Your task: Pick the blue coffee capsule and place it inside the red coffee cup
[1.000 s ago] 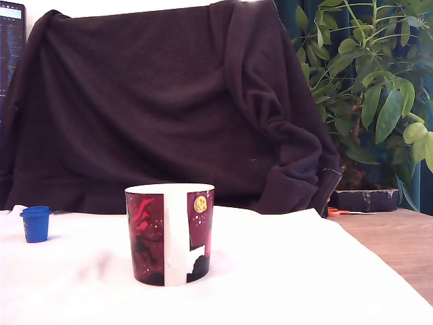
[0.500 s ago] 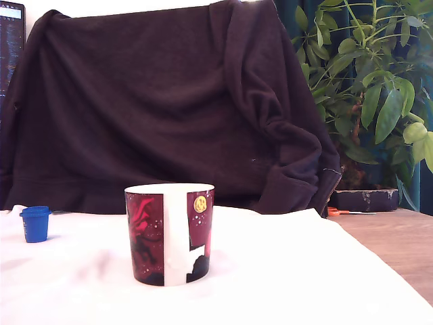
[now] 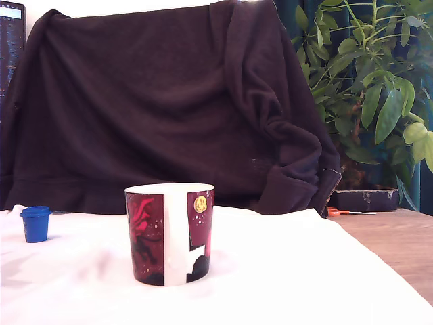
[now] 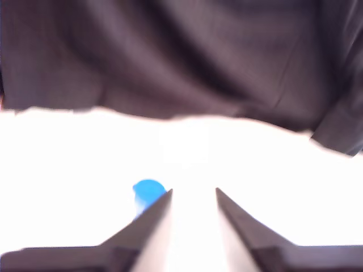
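Observation:
The blue coffee capsule (image 3: 36, 223) stands upright on the white cloth at the exterior view's far left. The red coffee cup (image 3: 169, 233) stands nearer the camera, around the middle of the cloth, and its inside is hidden. The arm does not show in the exterior view. In the blurred wrist view my gripper (image 4: 193, 190) is open above the cloth, with nothing between its two dark fingers. The blue coffee capsule (image 4: 147, 191) lies just outside one fingertip (image 4: 161, 203) and is partly covered by it. The cup is out of the wrist view.
A dark garment (image 3: 162, 101) hangs draped behind the white cloth (image 3: 284, 271). A leafy plant (image 3: 372, 81) and a dark box (image 3: 365, 200) stand at the exterior view's right. Bare wooden tabletop (image 3: 399, 244) shows beside the cloth there.
Capsule and cup have not moved. A faint shadow has spread over the cloth at the exterior view's lower left.

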Robot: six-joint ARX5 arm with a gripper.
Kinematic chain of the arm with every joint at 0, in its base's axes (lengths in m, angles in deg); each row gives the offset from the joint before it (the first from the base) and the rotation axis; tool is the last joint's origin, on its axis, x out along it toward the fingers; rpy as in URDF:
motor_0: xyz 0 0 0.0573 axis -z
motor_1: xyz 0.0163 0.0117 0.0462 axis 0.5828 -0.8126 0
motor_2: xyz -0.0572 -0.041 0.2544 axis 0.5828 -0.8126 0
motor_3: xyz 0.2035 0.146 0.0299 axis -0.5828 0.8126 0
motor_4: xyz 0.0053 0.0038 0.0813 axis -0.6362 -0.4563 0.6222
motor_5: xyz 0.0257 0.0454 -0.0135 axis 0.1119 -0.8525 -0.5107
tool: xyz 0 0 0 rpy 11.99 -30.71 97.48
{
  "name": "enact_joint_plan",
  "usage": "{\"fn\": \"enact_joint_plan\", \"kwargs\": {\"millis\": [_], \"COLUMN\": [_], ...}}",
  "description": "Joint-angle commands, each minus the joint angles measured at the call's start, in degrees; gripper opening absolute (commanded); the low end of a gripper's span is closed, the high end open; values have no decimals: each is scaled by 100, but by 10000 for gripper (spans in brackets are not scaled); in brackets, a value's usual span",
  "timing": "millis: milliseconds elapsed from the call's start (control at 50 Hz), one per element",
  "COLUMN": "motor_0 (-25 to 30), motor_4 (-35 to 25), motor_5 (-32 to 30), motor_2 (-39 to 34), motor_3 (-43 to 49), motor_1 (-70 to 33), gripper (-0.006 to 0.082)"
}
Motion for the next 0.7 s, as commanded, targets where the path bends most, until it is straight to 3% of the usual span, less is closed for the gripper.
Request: {"fn": "enact_joint_plan", "kwargs": {"millis": [0,380,680], "motor_0": [92,177,175], "motor_4": [98,638,612], "motor_5": [-212,-656,-1023], "motor_2": [-4,109,905], "motor_3": [-393,-2083,-2275], "motor_1": [-313,-2282,-3696], "gripper": [712,711,698]}}
